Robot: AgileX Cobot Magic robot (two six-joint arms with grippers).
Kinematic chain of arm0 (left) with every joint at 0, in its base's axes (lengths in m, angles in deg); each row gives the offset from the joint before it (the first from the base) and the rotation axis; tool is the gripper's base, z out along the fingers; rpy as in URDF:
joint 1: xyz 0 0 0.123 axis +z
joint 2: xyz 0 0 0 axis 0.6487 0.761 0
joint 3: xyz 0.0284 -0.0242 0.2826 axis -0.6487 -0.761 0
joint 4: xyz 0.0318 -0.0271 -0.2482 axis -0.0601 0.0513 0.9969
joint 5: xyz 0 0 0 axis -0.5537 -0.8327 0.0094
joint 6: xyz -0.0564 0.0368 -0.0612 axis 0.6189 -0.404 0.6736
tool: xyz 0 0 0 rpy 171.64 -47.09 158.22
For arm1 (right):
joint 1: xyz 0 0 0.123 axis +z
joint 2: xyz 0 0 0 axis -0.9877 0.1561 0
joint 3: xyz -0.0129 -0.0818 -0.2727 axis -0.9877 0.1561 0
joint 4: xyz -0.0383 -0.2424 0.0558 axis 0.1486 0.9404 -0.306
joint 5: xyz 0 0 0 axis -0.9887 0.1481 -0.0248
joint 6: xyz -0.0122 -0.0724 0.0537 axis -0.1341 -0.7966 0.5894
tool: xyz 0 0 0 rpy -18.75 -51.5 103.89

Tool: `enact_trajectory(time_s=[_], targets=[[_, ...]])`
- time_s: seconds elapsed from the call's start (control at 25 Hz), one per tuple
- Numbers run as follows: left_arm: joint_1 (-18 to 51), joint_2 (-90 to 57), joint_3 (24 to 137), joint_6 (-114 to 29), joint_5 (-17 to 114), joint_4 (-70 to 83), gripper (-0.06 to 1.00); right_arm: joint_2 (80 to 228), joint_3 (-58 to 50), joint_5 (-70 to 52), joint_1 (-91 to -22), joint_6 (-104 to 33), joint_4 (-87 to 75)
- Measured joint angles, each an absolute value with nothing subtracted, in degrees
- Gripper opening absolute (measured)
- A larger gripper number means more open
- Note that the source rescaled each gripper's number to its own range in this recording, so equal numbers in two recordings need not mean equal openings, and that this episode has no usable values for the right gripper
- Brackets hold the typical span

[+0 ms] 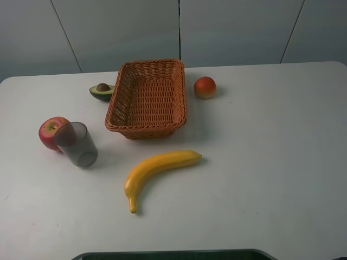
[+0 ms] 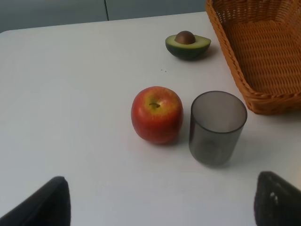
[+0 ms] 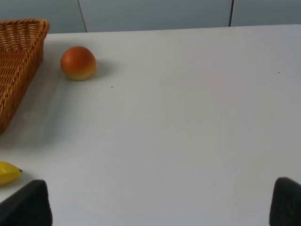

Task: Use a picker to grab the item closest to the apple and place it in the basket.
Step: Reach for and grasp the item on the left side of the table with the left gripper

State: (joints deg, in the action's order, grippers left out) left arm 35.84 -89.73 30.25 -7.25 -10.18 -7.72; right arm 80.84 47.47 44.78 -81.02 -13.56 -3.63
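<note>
The grey tumbler stands upright just beside the apple, outside the wicker basket, so I count every step as pending; the left gripper and right gripper gape wide, empty.

Table, contents:
- Basket: centre, far side.
- Avocado half: just beside the basket's far left corner.
- Round fruit: right of the basket, near its far corner.
- Apple: left.
- Cup: just right of the apple, slightly nearer.
- Banana: nearer than the basket, centre.
</note>
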Motion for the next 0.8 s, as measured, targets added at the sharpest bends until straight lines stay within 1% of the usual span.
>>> enact_trajectory(time_s=[0.8], targets=[[35.8, -89.7, 30.2, -7.3, -10.2, -7.7, 1.00, 80.8, 47.5, 44.8, -81.0, -13.6, -3.6]])
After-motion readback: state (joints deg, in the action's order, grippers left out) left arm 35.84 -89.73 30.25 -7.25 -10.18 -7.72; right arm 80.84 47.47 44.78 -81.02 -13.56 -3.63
